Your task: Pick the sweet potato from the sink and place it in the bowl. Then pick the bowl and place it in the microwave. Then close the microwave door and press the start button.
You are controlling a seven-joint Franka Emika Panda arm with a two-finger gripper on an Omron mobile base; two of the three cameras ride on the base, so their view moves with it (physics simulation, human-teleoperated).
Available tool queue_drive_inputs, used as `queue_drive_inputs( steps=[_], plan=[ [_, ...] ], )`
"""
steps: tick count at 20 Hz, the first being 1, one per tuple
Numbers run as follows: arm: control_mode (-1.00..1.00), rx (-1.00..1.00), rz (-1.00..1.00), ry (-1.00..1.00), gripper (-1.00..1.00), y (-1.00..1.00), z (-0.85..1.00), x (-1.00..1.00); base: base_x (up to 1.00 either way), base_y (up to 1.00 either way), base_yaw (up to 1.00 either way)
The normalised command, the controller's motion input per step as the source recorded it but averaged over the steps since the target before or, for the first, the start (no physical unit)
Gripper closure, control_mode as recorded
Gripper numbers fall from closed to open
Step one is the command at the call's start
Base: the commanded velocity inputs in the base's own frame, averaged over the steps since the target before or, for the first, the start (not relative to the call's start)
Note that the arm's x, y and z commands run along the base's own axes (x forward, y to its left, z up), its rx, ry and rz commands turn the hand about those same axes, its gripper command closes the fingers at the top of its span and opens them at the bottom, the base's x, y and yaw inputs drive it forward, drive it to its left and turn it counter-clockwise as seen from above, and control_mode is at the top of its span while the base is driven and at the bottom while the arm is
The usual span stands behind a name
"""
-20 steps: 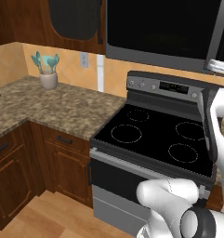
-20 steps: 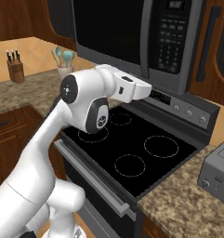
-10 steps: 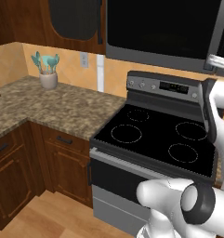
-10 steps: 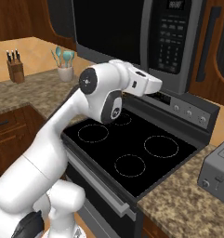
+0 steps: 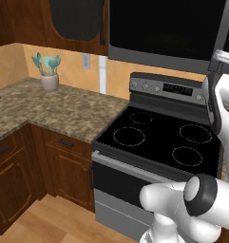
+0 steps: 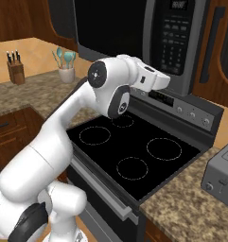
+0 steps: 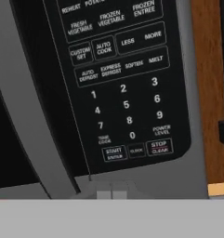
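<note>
Here the white arm reaches over the black stove [image 6: 134, 156], its claw [image 7: 111, 194] raised just below the microwave [image 6: 134, 33] button panel [image 7: 122, 83]; whether the tips are spread or pressed together, I cannot tell. The start button [image 7: 114, 154] sits in the panel's bottom row. The microwave door [image 5: 163, 28] is shut above the stove. On the granite surface [image 5: 54, 109] left of the stove stands a utensil cup [image 5: 49, 81].
</note>
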Motion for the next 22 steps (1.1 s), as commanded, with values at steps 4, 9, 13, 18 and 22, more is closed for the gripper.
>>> queue_drive_inputs(
  steps=[4,9,13,18,22],
  plan=[
    [-1.0,0.0,0.0,0.0,1.0,-0.05,0.0,0.2,0.0,0.0,0.0],
    [-1.0,0.0,0.0,-0.05,1.0,-0.13,-0.02,0.06,0.0,0.0,0.0],
    [-1.0,0.02,0.0,-0.15,1.0,-0.21,-0.01,0.0,0.0,0.0,0.0],
    [-1.0,0.0,0.0,-0.09,1.0,-0.04,-0.18,0.03,0.0,0.0,0.0],
    [-1.0,0.0,0.0,-0.01,1.0,0.0,-0.25,0.01,0.0,0.0,0.0]
  ],
)
